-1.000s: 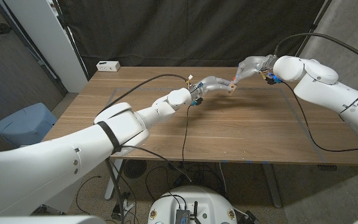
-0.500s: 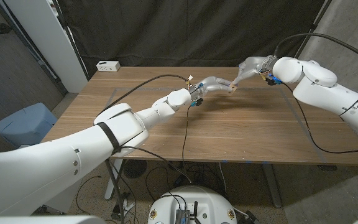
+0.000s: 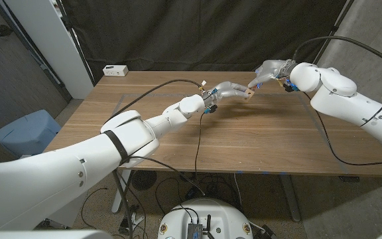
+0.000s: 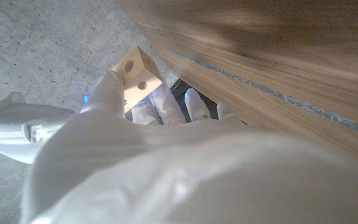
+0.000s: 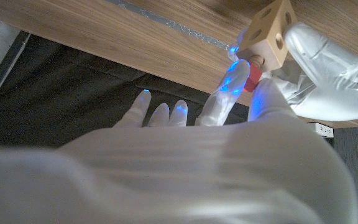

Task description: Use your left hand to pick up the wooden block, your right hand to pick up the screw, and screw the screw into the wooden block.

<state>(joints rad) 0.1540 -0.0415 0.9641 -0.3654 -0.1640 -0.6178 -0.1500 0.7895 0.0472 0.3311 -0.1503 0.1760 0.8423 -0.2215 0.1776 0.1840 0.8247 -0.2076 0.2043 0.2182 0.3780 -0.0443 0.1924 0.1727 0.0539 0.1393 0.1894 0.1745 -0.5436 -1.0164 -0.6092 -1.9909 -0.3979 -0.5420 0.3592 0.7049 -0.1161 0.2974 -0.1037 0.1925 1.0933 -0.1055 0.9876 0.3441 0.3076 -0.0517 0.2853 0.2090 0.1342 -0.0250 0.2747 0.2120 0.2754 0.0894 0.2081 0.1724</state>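
Two robot hands meet above the far side of a wooden table (image 3: 244,133), block and screw held together in the air.

The left hand (image 3: 229,89) grips the wooden block (image 3: 249,95) at its fingertips, holes visible in the block's faces. The right hand (image 3: 268,72) pinches the red-headed screw (image 5: 252,74) between thumb and a finger, its remaining fingers (image 5: 160,115) spread apart; the screw's shank sits against one face of the block.
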